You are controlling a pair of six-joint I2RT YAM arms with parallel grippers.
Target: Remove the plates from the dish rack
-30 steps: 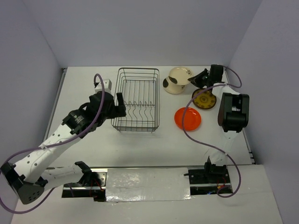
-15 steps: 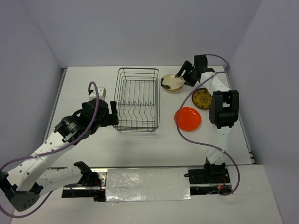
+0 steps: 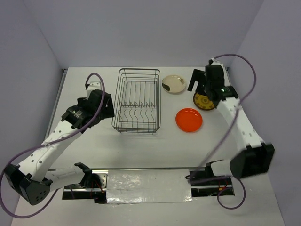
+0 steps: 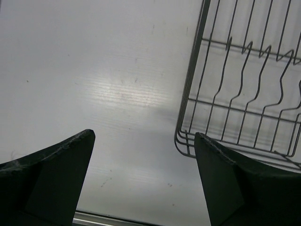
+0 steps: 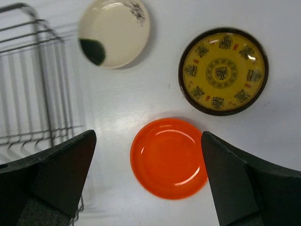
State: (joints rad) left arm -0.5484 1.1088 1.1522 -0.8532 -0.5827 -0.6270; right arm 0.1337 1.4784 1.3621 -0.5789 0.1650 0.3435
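Observation:
The dish rack (image 3: 139, 69), a dark wire basket, stands empty at mid-table. Three plates lie flat on the table to its right: a cream plate (image 3: 173, 84) with a dark blotch, a yellow plate with dark brown rim and pattern (image 3: 206, 102), and an orange plate (image 3: 189, 119). My right gripper (image 3: 201, 84) hangs open high above them, holding nothing. In the right wrist view the orange plate (image 5: 169, 157) lies below the right gripper (image 5: 148, 135), with the cream plate (image 5: 114, 32) and patterned plate (image 5: 223, 70) farther off. My left gripper (image 3: 111, 105) is open just left of the rack (image 4: 188, 92), holding nothing.
The table's left rim (image 3: 60, 94) runs beside the left arm. Grey walls close in the back and both sides. A taped strip with the arm mounts (image 3: 148, 184) lines the near edge.
My right gripper opened and let go of the cream plate, which now lies flat; that arm then rose and swung right. My left arm drew back a little from the rack.

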